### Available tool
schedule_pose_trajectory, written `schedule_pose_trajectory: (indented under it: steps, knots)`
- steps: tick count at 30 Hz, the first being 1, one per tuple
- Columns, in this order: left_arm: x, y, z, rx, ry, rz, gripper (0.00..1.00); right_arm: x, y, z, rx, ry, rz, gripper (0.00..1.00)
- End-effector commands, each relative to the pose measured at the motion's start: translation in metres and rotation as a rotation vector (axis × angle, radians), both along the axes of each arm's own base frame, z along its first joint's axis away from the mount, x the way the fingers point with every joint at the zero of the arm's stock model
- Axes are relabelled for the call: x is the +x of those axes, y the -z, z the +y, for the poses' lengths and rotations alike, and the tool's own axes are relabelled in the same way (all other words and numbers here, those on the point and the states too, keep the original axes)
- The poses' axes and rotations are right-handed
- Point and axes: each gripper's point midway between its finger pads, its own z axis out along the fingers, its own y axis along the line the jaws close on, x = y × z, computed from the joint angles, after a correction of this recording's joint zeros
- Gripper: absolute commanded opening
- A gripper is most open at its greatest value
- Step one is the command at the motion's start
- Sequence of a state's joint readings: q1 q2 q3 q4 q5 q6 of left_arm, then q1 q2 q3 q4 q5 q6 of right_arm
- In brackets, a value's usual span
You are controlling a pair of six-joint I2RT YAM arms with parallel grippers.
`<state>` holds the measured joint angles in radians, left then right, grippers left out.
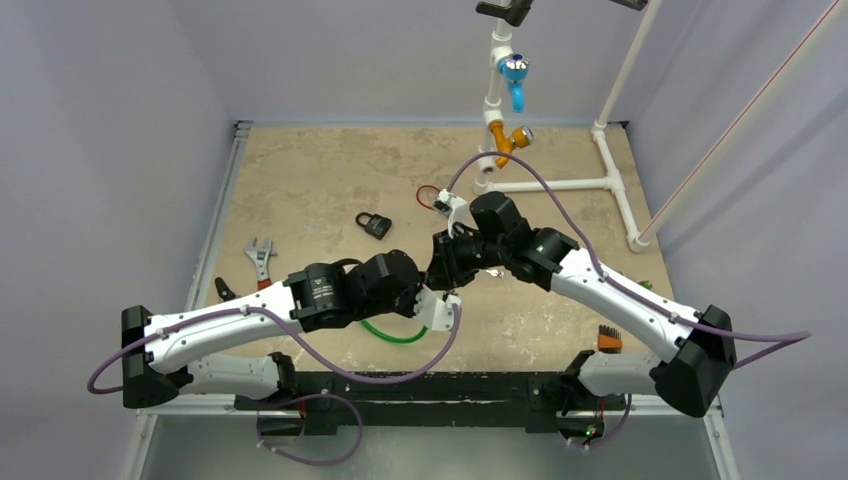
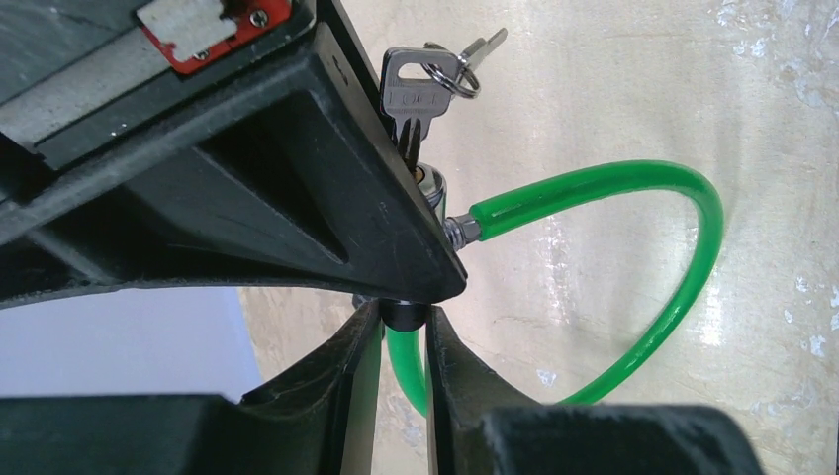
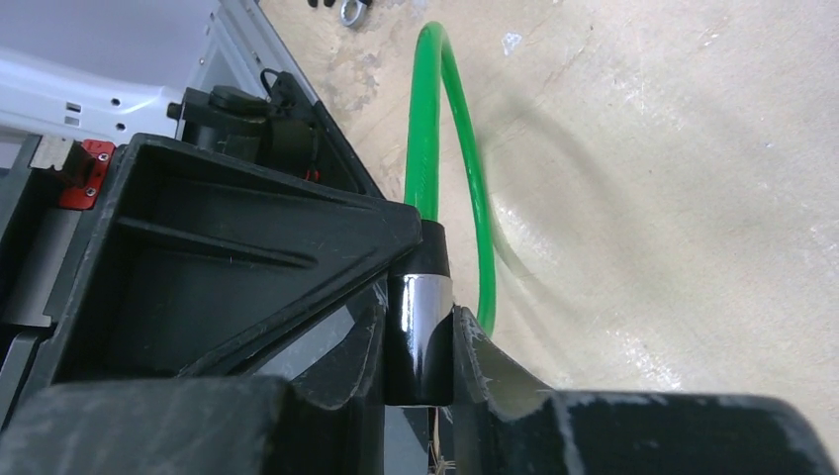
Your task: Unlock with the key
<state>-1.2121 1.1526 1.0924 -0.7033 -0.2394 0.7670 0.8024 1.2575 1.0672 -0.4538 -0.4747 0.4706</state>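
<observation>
The green cable lock (image 2: pixel 683 297) is held between both grippers above the table. Its small silver key (image 2: pixel 409 94) sits in the end of the chrome barrel (image 2: pixel 432 188), with a ring and a second silver key (image 2: pixel 482 49) hanging from it. My left gripper (image 2: pixel 404 332) is shut on the lock's black end cap (image 2: pixel 406 315), where the green cable runs down between the fingers. My right gripper (image 3: pixel 418 341) is shut on the chrome barrel (image 3: pixel 419 317); the key shows edge-on just below it in that view. In the top view the grippers meet at mid-table, left (image 1: pixel 445 292), right (image 1: pixel 452 262), with the cable loop (image 1: pixel 395 336) below them.
A black padlock (image 1: pixel 373 224) and a wrench (image 1: pixel 261 258) lie to the left. A small red-ringed part (image 1: pixel 432 197) lies behind the grippers. A white pipe frame (image 1: pixel 560 184) with blue and orange valves stands at the back right. An orange-and-black brush (image 1: pixel 609 340) lies near the right arm's base.
</observation>
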Motion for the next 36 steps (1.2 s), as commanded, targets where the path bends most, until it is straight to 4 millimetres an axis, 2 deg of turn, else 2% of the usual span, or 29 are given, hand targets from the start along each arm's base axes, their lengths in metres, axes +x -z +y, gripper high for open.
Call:
schedule_pose_trajectory:
  steps: [1,2,6,8,12,14,17,19,23,28,30,32,36]
  knots:
    - [0.005,-0.037,-0.014,-0.113,-0.014,-0.041,0.0,0.005,-0.027,0.001,0.048,0.001,-0.09,0.0]
    - [0.004,-0.037,-0.012,-0.112,-0.024,-0.03,0.05,0.005,-0.028,0.0,0.051,-0.001,-0.101,0.0]
    - [-0.01,-0.044,-0.004,-0.148,-0.063,0.097,0.36,0.005,-0.039,-0.002,0.058,-0.019,-0.152,0.0]
    - [-0.02,-0.049,0.0,-0.22,-0.074,0.209,0.63,0.005,-0.047,-0.002,0.075,-0.033,-0.18,0.0]
    - [-0.042,-0.065,0.011,-0.414,-0.052,0.45,0.92,0.002,-0.061,-0.001,0.109,-0.061,-0.213,0.0]
    - [-0.052,-0.064,0.014,-0.458,-0.01,0.482,0.98,-0.001,-0.067,0.0,0.127,-0.078,-0.225,0.0]
    - [-0.055,-0.054,0.018,-0.491,0.012,0.506,1.0,-0.005,-0.077,0.002,0.155,-0.101,-0.246,0.0]
    - [-0.049,-0.051,0.017,-0.525,-0.007,0.538,1.0,-0.008,-0.081,0.003,0.169,-0.116,-0.26,0.0]
    - [-0.047,-0.048,0.009,-0.52,0.019,0.686,1.0,-0.013,-0.088,0.005,0.183,-0.14,-0.281,0.0]
    - [-0.02,-0.047,-0.002,-0.538,0.003,0.632,1.0,-0.021,-0.094,0.008,0.192,-0.173,-0.296,0.0]
    - [-0.019,-0.045,-0.003,-0.523,0.015,0.645,0.98,-0.022,-0.095,0.009,0.188,-0.178,-0.3,0.0]
    - [-0.026,-0.044,-0.005,-0.507,0.04,0.686,0.93,-0.023,-0.096,0.009,0.189,-0.181,-0.307,0.0]
    - [-0.046,-0.046,-0.006,-0.489,0.11,0.776,0.67,-0.021,-0.095,0.01,0.183,-0.181,-0.313,0.0]
